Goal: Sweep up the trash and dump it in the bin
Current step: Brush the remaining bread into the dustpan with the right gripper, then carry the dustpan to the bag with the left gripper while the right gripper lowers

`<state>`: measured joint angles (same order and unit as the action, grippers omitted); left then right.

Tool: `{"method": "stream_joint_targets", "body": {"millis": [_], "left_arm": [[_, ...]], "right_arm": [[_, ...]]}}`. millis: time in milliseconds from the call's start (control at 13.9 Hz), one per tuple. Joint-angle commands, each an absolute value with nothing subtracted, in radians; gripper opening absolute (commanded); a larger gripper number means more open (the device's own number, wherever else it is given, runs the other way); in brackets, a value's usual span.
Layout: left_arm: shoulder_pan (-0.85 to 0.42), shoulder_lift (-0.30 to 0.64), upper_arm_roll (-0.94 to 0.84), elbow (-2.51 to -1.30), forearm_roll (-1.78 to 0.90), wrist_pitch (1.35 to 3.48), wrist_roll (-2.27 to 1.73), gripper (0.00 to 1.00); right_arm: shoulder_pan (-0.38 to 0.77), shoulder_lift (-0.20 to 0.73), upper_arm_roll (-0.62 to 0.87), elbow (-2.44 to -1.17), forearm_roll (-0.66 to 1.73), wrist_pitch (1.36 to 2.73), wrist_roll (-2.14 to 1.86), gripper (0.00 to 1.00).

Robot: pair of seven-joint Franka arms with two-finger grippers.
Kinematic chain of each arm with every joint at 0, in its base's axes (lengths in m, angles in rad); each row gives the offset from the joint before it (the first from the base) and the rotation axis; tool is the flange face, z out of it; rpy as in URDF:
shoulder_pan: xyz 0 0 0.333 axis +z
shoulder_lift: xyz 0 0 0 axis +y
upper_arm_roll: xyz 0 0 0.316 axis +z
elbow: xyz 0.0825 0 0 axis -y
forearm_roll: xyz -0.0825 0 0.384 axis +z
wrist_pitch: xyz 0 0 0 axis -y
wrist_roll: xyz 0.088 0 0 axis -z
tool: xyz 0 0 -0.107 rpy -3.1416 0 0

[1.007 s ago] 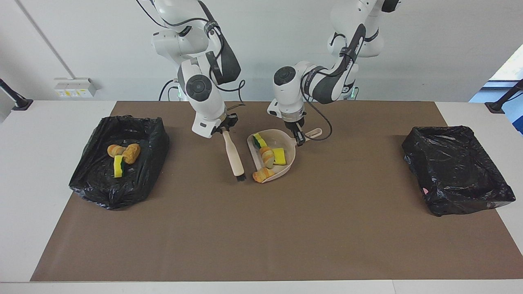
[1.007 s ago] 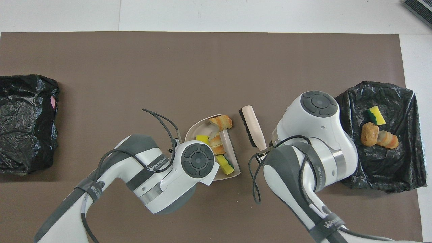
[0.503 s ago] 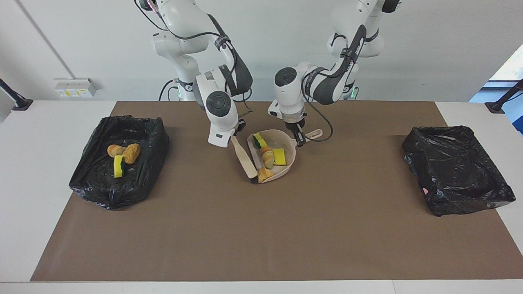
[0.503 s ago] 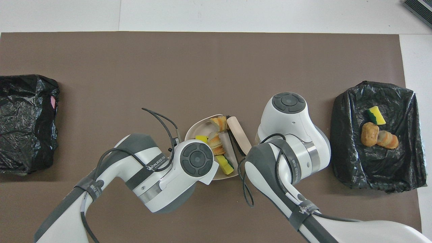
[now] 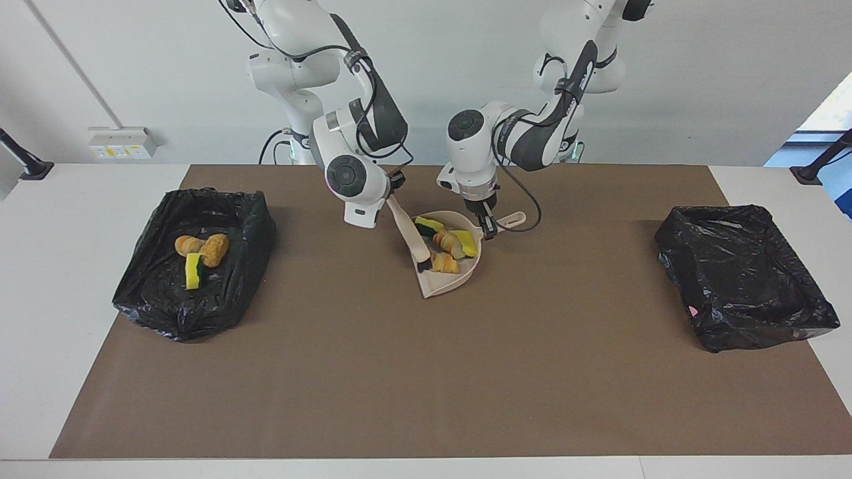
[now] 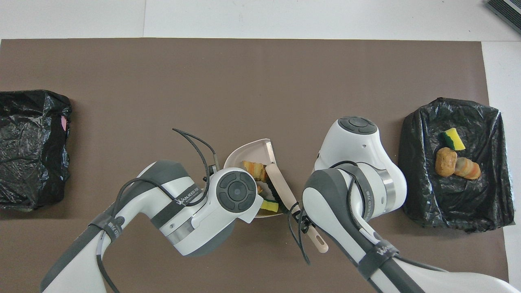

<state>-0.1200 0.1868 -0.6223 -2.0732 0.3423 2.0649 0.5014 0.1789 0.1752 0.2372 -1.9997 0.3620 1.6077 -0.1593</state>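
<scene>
Right gripper [image 5: 398, 188] jaws clamp the beige brush [image 5: 413, 234], left gripper [image 5: 489, 228] jaws the trash-laden beige plastic dustpan [image 5: 447, 283] just below them.

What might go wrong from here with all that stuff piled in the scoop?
1. The dustpan is open at its lip; tilted wrongly when the left gripper lifts it, the trash may slide out.
2. The brush in the right gripper lies in the pan and may flick bits out as it withdraws.
</scene>
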Motion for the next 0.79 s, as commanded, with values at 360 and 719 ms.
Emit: {"method": "stream_joint_targets", "body": {"millis": [360,719], "left_arm": [[-0.101,0.157,-0.548,-2.08,0.354,2.108,0.762,0.0],[-0.107,0.069,-0.421,-2.097,0.348,2.095,0.958,0.0]], "right_arm": [[0.031,0.054,0.238,-2.003,0.43,1.519,-0.215,0.0],[-0.017,-0.008,0.233,-2.005,0.355,1.534,-0.039,0.0]]}}
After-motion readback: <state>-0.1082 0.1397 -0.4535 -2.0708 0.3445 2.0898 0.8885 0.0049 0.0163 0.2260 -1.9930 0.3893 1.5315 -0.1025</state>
